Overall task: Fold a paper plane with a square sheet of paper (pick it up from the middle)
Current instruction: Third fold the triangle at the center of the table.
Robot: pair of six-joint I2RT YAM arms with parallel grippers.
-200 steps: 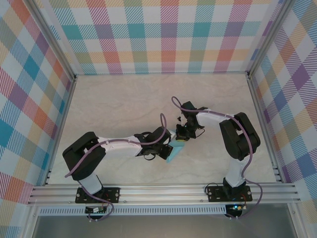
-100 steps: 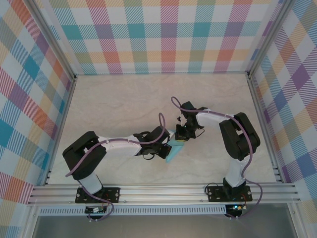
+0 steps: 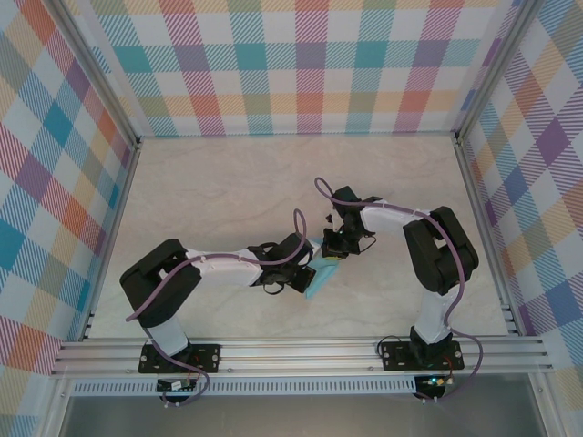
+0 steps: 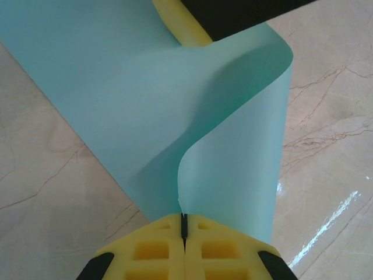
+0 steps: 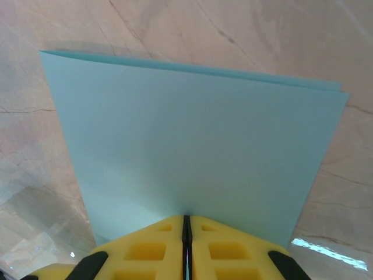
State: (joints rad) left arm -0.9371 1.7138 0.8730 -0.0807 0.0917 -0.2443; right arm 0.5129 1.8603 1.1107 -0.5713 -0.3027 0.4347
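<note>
Square sheet of paper (image 5: 192, 151), doubled over, rests partly curled on the bench (image 3: 228, 182) near its middle. My left gripper (image 4: 183, 224) is clenched on its edge and my right gripper rests on its face. I should line up the free edges squarely before pressing any crease.

Left claw (image 4: 184, 226) clamped, right claw (image 5: 186, 224) resting on the sheet

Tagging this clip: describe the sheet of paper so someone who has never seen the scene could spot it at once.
On the marbled beige table, look near the middle, where the left gripper and the right gripper meet. The left one is shut on and the right one rests on the square sheet of paper, which is folded double and curls between them. It is thin and plain turquoise, unlike the black-and-yellow grippers around it.
</note>
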